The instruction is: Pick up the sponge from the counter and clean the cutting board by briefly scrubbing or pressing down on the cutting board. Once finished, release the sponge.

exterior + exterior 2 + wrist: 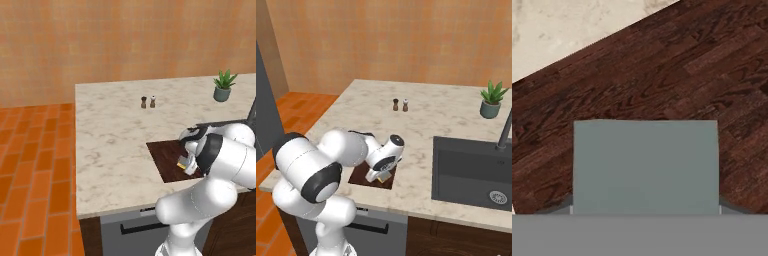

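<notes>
The dark brown wood-grain cutting board (165,155) (358,175) (662,75) lies on the marble counter (115,130) (431,120) (552,30) near its front edge. My gripper (186,165) (381,176) points down over the board's right part and is shut on the sponge (182,161) (384,175). In the hand view the sponge's grey-blue top (645,167) spreads across the lower middle, right against the wood. Its yellow base shows at the hand in both base views. The arm hides much of the board.
Two small shakers (148,102) (400,104) stand mid-counter behind the board. A potted plant (223,86) (491,100) sits at the back right. The dark sink basin (471,172) with its faucet (504,127) lies right of the board. Orange tiled floor (35,165) runs to the left.
</notes>
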Robot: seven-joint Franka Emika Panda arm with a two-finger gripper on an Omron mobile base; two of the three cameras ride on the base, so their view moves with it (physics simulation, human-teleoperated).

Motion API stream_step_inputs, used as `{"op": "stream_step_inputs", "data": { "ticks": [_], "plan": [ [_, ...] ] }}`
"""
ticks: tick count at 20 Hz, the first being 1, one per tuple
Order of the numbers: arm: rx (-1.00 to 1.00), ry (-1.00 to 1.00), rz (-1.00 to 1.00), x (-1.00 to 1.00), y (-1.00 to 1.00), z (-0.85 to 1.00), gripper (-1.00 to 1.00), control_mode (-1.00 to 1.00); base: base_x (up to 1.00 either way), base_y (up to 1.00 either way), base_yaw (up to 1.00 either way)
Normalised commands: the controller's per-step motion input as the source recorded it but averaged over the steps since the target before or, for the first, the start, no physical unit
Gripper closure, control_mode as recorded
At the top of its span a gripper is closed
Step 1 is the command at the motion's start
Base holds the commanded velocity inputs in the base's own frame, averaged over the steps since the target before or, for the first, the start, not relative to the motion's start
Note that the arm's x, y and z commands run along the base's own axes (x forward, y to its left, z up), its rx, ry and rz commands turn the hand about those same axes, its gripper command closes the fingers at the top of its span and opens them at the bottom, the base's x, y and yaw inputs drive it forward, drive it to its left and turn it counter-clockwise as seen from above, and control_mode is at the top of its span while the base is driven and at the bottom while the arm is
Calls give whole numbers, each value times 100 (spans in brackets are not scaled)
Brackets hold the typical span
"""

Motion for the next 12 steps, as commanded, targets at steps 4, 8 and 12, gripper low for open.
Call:
{"op": "stream_step_inputs", "data": {
  "ticks": [4,8,12],
  "plan": [
    [5,0,16,2,-23,-10,100,-100,0,0,0],
    [3,0,13,16,-19,-13,100,-100,0,0,0],
    [0,0,1,67,-3,-2,100,-100,0,0,0]
  ]
}}
